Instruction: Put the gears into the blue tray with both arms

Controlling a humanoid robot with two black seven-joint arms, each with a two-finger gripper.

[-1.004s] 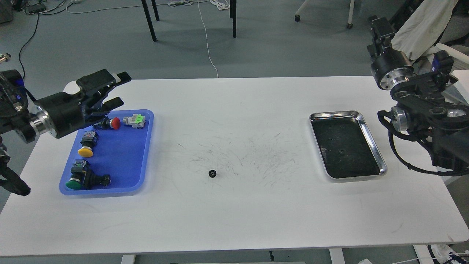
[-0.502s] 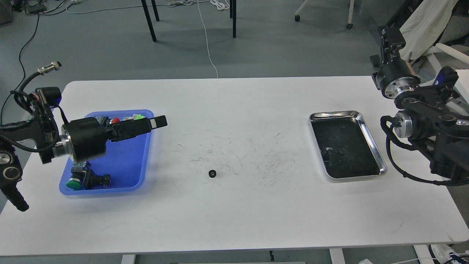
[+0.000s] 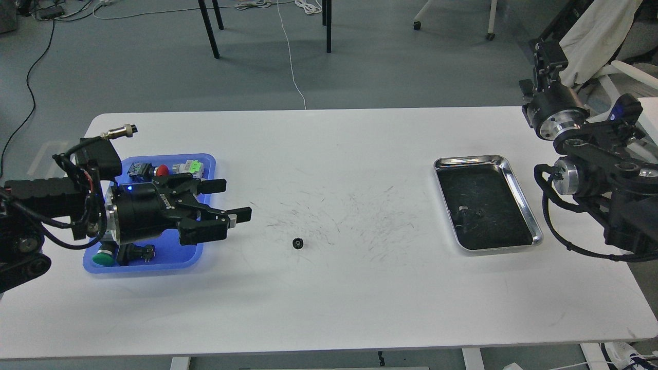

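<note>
Since the earlier frames, the left gripper [image 3: 230,200] has swung down and forward from above the blue tray [image 3: 208,172] and now reaches past the tray's right rim over the white table [image 3: 329,298]. Its jaws stand wide apart and hold nothing; both fingers point right, toward the middle of the table. The right arm has barely shifted.

One gear [image 3: 297,243] lies flat on the bare table, right of the left gripper and apart from it, between the two trays. A second gear [image 3: 479,212] lies inside the steel tray [image 3: 516,177] on its black lining, near the centre. No gear is visible in the blue tray.

The blue tray holds push-button switches: a red button [image 3: 162,170] and a green-and-white switch [image 3: 191,167] at the far end, a green button [image 3: 104,258] at the near left corner. The left arm covers the tray's middle.

The right gripper [image 3: 546,51] is raised beyond the far right table corner, seen end-on; its jaw state cannot be determined.
</note>
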